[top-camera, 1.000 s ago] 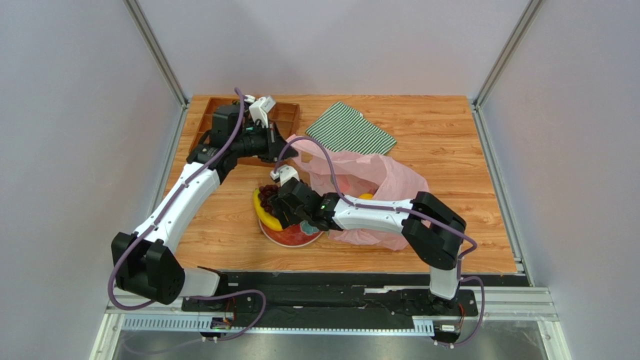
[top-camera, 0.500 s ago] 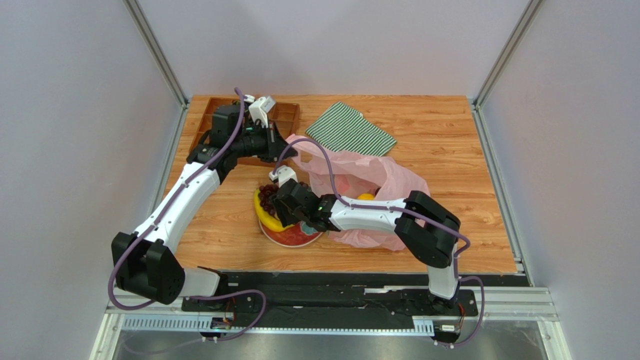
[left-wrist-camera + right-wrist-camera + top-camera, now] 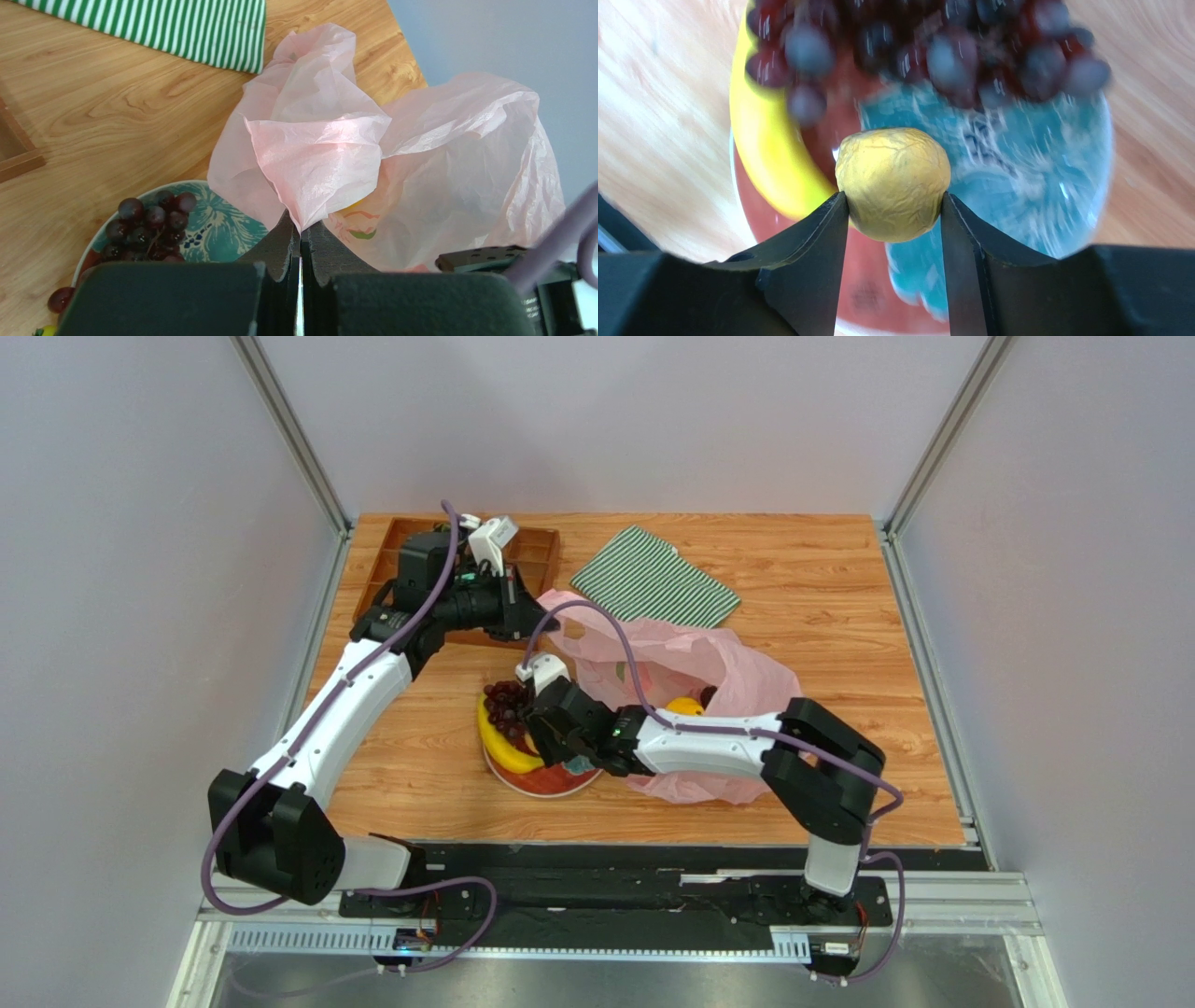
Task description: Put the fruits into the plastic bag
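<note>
The pink plastic bag (image 3: 687, 686) lies right of the red plate (image 3: 540, 781) with teal pattern. My left gripper (image 3: 540, 616) is shut on the bag's edge (image 3: 309, 147) and holds it up. My right gripper (image 3: 550, 728) is shut on a small wrinkled yellow fruit (image 3: 893, 183), held just above the plate (image 3: 1032, 182). On the plate lie a yellow banana (image 3: 494, 742) and a dark purple grape bunch (image 3: 505, 703); both also show in the right wrist view, the banana (image 3: 763, 133) and the grapes (image 3: 934, 49). Orange and red fruits (image 3: 683, 706) show through the bag.
A green-and-white striped cloth (image 3: 654, 577) lies at the back, just behind the bag. A wooden tray (image 3: 530, 549) sits at the back left under my left arm. One grape (image 3: 59, 299) of the bunch lies at the plate's edge.
My right gripper has closed on the yellow fruit. The left gripper still holds the bag's edge in place.
</note>
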Motion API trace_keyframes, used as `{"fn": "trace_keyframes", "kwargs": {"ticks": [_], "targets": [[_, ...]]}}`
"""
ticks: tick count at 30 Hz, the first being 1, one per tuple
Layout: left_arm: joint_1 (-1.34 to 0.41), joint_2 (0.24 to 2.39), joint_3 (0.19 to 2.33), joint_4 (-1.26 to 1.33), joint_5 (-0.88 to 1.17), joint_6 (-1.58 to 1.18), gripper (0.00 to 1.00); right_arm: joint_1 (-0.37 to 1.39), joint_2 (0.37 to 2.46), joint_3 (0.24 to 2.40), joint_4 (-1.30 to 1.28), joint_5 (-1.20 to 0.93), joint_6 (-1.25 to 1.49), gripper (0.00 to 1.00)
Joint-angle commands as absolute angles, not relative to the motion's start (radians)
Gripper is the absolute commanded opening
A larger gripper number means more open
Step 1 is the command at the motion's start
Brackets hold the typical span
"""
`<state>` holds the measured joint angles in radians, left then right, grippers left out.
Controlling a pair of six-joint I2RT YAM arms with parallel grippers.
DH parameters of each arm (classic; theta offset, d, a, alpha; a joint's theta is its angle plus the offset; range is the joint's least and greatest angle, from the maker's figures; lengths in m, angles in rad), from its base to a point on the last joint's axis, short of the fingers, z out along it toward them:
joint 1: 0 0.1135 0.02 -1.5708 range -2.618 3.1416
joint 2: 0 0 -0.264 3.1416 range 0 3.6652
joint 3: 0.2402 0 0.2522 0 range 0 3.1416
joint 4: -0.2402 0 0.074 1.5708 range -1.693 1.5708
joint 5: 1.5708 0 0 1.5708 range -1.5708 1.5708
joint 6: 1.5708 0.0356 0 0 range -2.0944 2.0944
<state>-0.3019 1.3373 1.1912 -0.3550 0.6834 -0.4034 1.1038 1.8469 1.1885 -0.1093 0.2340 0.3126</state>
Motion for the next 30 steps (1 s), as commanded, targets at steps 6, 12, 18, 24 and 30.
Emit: {"fn": "trace_keyframes", "kwargs": {"ticks": [6, 12, 18, 24, 30], "targets": [[-0.310, 1.296, 1.195, -0.334, 0.730, -0.405, 0.00, 1.266, 1.396, 0.966, 0.024, 0.285, 0.130, 0.18], [-0.310, 1.295, 1.195, -0.334, 0.727, -0.403, 0.00, 1.250, 1.171, 0.969, -0.038, 0.400, 0.150, 0.17], [-0.310, 1.293, 1.193, -0.336, 0.726, -0.403, 0.00, 1.051, 1.154, 1.003, -0.328, 0.471, 0.339, 0.17], [-0.310, 1.298, 1.193, -0.337, 0.724, -0.403, 0.00, 1.003, 1.115, 0.974, -0.486, 0.560, 0.416, 0.17], [-0.310, 1.296, 1.193, -0.336, 0.723, -0.402, 0.00, 0.969, 1.175, 0.969, -0.564, 0.664, 0.420, 0.17]]}}
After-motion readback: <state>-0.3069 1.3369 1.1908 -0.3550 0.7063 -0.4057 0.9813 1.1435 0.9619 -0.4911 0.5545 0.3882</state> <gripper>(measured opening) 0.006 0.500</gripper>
